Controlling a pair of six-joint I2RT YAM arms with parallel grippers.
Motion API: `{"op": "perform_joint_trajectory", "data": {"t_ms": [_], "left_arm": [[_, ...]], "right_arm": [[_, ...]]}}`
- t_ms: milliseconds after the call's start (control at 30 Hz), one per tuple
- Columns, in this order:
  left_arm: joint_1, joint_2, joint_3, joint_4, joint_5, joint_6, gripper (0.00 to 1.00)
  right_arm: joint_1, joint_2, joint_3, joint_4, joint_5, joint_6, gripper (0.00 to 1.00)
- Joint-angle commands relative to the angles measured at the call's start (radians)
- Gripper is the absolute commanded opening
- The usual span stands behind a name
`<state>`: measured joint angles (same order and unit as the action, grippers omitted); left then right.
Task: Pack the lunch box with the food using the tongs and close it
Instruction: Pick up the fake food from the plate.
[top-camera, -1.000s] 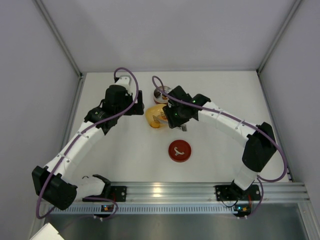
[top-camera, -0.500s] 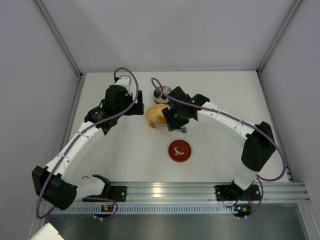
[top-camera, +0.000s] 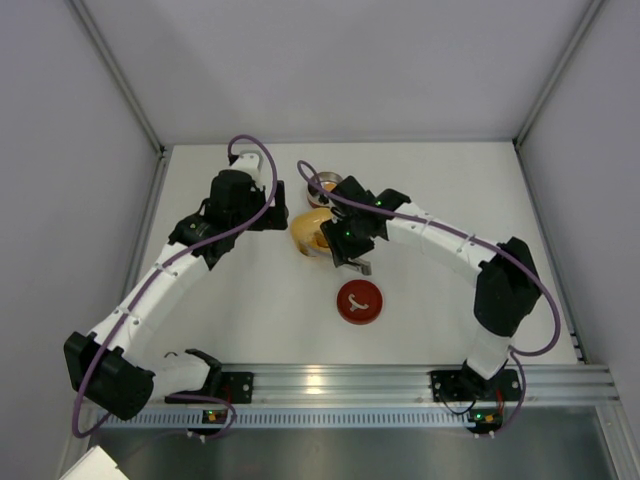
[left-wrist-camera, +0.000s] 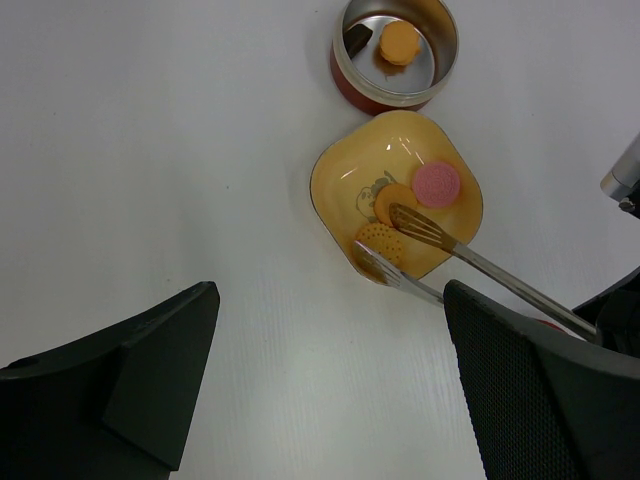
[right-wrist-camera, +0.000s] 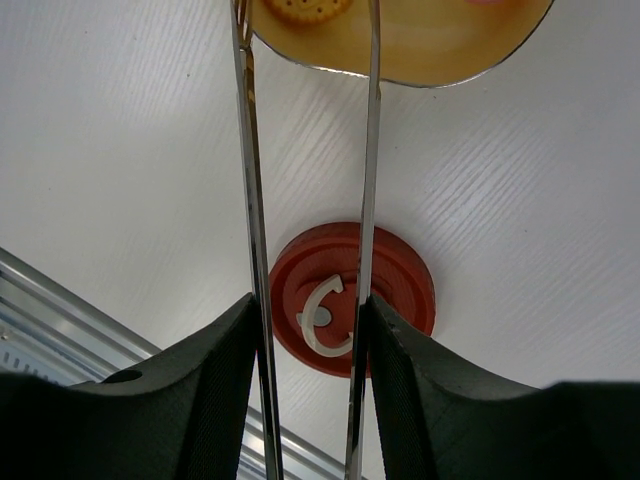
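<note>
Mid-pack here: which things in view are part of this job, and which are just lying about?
Job: red tin, red lid, tongs, food pieces in dish and tin.
Lying about: yellow dish, only holding the food.

White table carries lid, plus lunch box perhaps touching yellow dish.

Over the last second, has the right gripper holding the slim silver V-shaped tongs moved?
Yes. The right gripper and tongs shifted toward the flat red round lid, which stayed put.
</note>
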<state>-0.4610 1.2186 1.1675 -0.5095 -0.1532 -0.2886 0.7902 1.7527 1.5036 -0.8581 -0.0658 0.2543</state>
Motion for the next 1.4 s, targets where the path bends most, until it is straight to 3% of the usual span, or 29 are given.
{"op": "perform_joint_trajectory", "data": {"t_ms": [0,200,633,1000,1367], "left_arm": [[-0.001,-0.005,-0.003,0.006,0.000,0.002,0.99],[0.001,-0.007,-0.003,0.008,-0.003,0.002,0.99],[0.001,-0.008,-0.005,0.006,-0.005,0.002,0.99],[0.001,-0.007,-0.005,0.008,-0.002,0.002,0.99],[0.001,-0.005,-0.005,0.008,-0.002,0.000,0.99]], "right_arm": [[0.014,0.013,0.053,-0.004,-0.023,-0.004,0.45],[0.012,0.028,0.056,0.002,-0.028,-0.001,0.44],[0.014,0.034,0.109,-0.009,0.040,0.011,0.33],[0.012,0.027,0.159,-0.024,0.162,0.023,0.33],[-0.002,0.033,0.194,-0.012,0.150,0.026,0.34]]}}
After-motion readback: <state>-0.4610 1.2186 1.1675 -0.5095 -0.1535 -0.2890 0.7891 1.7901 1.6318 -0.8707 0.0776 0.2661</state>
